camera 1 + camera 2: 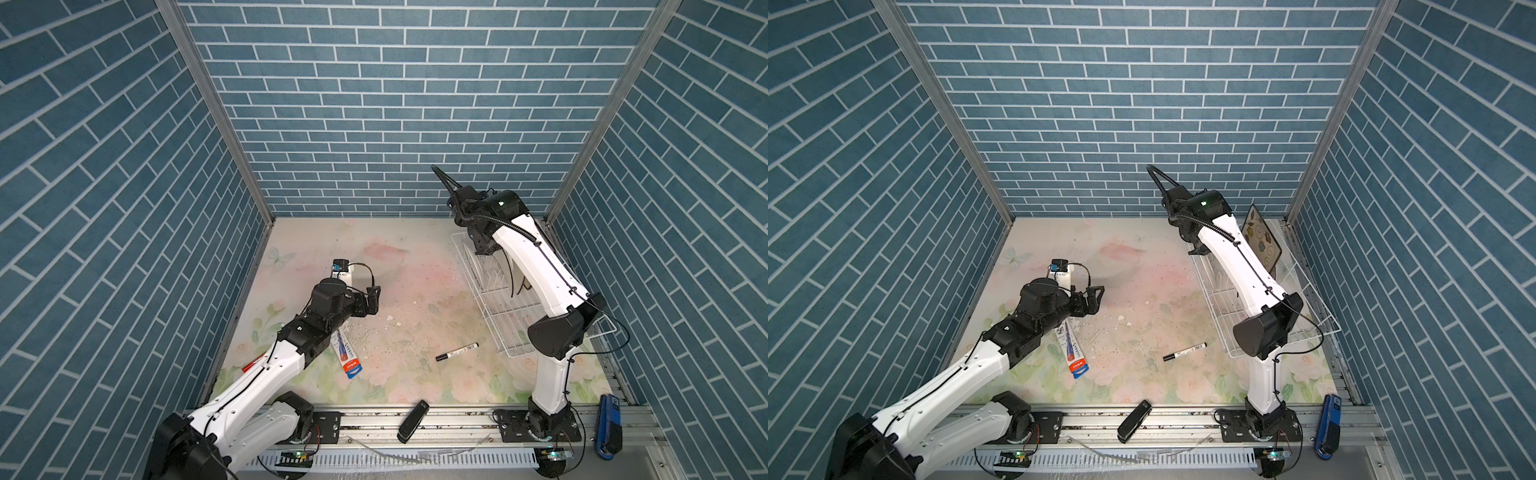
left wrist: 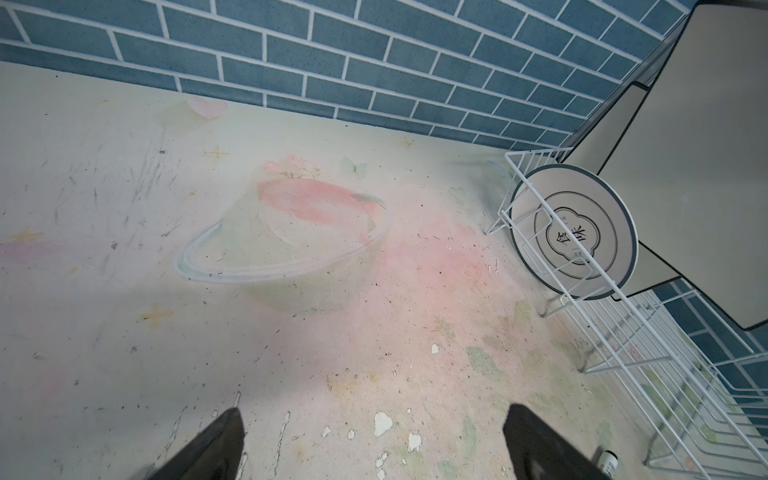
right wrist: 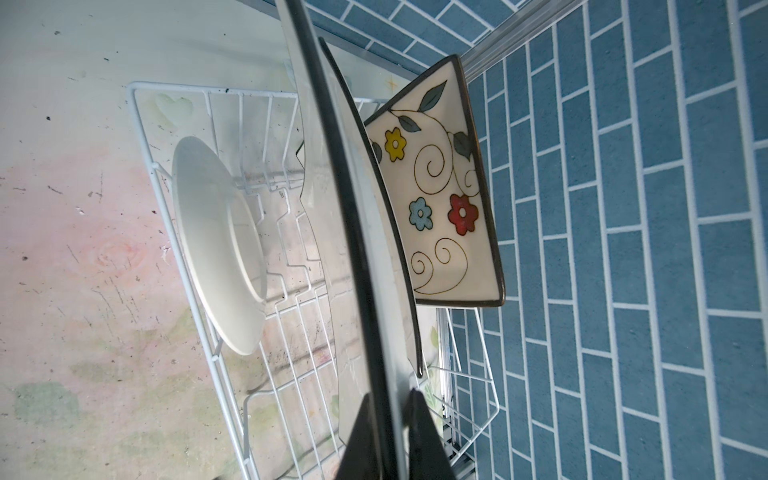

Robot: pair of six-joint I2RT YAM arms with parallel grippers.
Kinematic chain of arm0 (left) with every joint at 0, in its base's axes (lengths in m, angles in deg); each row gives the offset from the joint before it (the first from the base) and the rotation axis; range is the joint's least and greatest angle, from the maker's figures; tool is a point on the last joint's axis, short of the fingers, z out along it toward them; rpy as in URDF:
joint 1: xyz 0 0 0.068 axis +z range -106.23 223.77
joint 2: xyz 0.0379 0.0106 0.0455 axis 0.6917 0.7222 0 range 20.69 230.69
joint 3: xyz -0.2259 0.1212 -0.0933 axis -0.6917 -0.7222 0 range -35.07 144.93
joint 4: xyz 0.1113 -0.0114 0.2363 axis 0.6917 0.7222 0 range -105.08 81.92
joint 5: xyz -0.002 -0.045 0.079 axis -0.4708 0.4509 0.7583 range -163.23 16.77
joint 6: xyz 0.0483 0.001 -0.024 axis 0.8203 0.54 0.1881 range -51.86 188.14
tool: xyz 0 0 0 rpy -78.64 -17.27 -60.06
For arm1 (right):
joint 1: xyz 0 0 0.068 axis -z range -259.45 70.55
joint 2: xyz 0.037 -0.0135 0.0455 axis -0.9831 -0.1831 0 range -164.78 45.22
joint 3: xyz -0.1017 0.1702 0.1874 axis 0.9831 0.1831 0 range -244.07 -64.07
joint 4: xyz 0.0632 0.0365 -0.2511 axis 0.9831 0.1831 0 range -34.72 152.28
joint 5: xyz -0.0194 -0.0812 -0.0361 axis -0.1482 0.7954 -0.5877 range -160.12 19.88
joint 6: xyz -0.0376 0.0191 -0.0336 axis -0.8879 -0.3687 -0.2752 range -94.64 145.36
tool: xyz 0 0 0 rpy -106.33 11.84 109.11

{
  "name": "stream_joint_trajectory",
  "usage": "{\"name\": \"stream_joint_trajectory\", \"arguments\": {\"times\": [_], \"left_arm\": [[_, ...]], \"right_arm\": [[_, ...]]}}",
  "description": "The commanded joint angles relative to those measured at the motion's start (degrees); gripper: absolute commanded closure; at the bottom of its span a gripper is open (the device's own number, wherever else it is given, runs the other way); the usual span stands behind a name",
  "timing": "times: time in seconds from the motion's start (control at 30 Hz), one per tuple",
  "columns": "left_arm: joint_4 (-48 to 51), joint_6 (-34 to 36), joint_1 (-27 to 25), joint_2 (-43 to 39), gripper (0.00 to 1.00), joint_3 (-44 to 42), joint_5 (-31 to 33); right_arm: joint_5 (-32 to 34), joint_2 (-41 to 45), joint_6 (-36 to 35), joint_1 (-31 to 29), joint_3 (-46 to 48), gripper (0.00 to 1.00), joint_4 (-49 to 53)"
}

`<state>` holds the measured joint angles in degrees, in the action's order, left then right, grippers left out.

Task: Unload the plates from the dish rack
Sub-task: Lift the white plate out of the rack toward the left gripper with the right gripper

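White shells fitted on left arm (image 1: 232, 403) and right arm (image 1: 528, 266), joined by black housings, black cables clipped alongside, corrugated conduit routed.

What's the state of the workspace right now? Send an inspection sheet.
Surface: floral mat, scuffed, white flakes near the middle.
Job's things: white square plate in the right gripper; floral plate and round plate upright in the dish rack.
Clutter: marker and pen packet on the mat; black device and blue device on the front rail.
Grippers: left gripper open, empty; right gripper shut on the white square plate's rim.
Cables: corrugated cable arches above the right wrist; thin cable loops off its elbow.
Surroundings: blue brick-pattern walls on three sides.
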<state>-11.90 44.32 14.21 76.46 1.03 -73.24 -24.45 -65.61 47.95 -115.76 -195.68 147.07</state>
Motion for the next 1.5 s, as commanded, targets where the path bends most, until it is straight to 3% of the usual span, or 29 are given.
{"name": "stream_joint_trajectory", "arguments": {"times": [0.0, 0.43, 1.0, 1.47], "left_arm": [[0.71, -0.36, -0.29, -0.47, 0.0, 1.06, 0.43], [1.31, -0.78, -0.32, -0.28, 0.0, 2.28, 0.01], [0.59, -1.82, -0.32, 0.02, 0.0, 2.58, -1.38], [2.72, -3.14, -0.35, -3.03, 0.0, 3.72, -4.08]], "right_arm": [[6.46, 4.8, -0.05, -0.77, 0.95, 1.0, -0.59], [6.24, 9.66, -2.59, -3.45, 3.54, 1.0, -6.0], [-1.2, 24.81, -6.24, -5.3, 16.46, 1.0, -23.66], [-23.53, 34.8, -5.69, -5.43, 28.98, 1.0, -42.33]]}}
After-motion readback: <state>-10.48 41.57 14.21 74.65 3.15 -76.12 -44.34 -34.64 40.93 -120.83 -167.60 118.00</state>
